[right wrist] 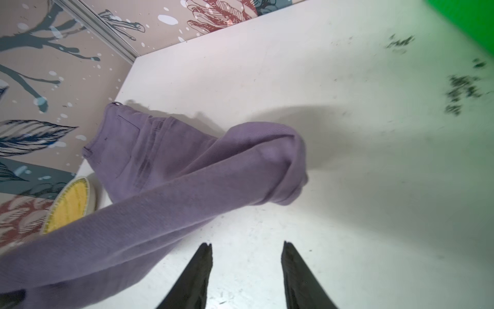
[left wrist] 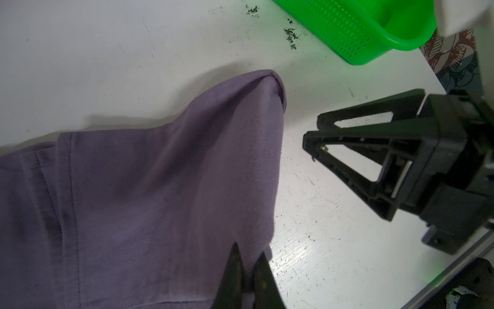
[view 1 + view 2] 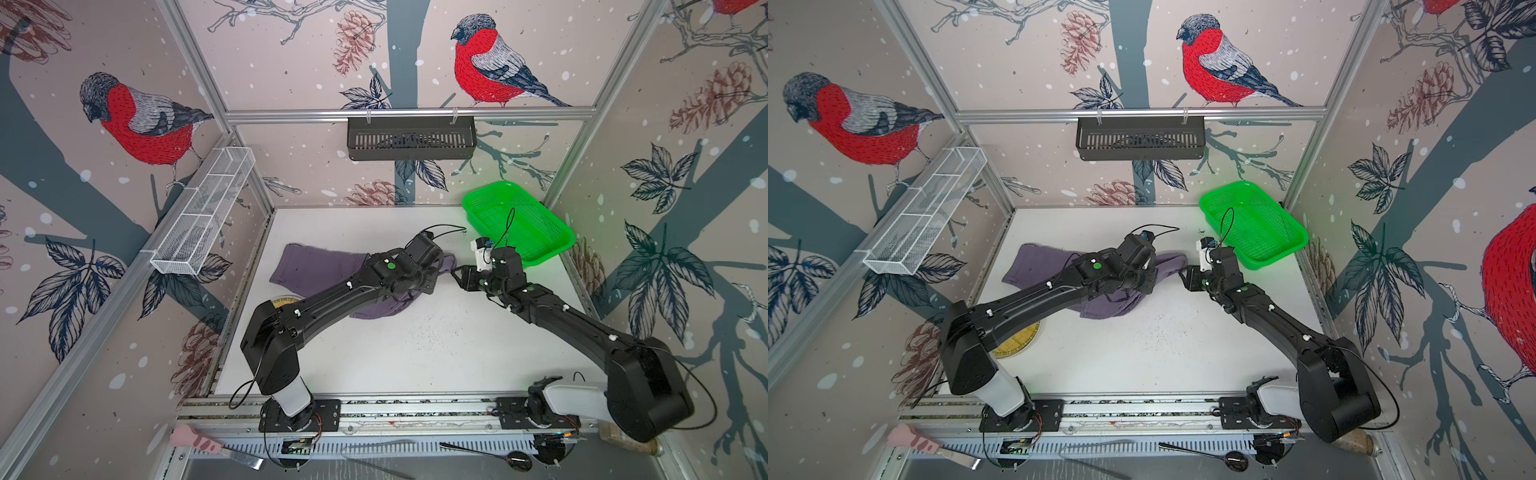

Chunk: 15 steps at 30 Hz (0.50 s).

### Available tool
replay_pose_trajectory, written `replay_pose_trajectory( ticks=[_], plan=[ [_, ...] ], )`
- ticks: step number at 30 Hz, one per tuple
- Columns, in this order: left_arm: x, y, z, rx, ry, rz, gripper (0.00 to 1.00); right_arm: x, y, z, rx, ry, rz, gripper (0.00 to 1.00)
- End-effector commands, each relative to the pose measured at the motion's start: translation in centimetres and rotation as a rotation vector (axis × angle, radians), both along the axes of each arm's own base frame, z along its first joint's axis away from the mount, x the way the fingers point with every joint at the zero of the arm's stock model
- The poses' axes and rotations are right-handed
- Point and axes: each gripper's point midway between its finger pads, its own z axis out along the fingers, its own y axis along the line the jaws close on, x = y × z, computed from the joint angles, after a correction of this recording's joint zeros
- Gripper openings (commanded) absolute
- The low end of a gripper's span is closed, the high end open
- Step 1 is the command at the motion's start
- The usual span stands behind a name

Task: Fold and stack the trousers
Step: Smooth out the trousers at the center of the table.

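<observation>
Left wrist view: the left claw (image 2: 249, 250) is closed on a fold of the trousers (image 2: 160, 187). The trousers lie from the worktop's (image 3: 415, 353) left edge to its middle. The right claw (image 1: 247, 244) stands open just beside the fold, apart from it.

Lab robot cell, aluminium frame (image 3: 409, 113), wallpapered walls (image 3: 291, 62)
</observation>
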Motion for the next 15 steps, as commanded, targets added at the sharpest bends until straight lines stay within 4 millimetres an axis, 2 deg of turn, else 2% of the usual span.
replay_pose_trajectory(
  ticks=[1,6,9,15],
  plan=[
    [0.1,-0.3,0.3,-0.009,-0.003,-0.016,0.00,1.4,-0.1,0.0,0.106,0.026,-0.122,0.46],
    [0.1,-0.2,0.4,-0.007,-0.004,-0.015,0.00,2.0,1.4,-1.5,0.125,0.079,-0.108,0.46],
    [0.0,-0.1,0.3,-0.007,-0.005,-0.016,0.00,2.4,2.2,-1.4,0.133,0.070,-0.090,0.46],
    [0.0,0.0,0.9,-0.016,-0.012,-0.014,0.00,3.2,1.2,-3.7,0.048,0.105,-0.139,0.44]
  ],
)
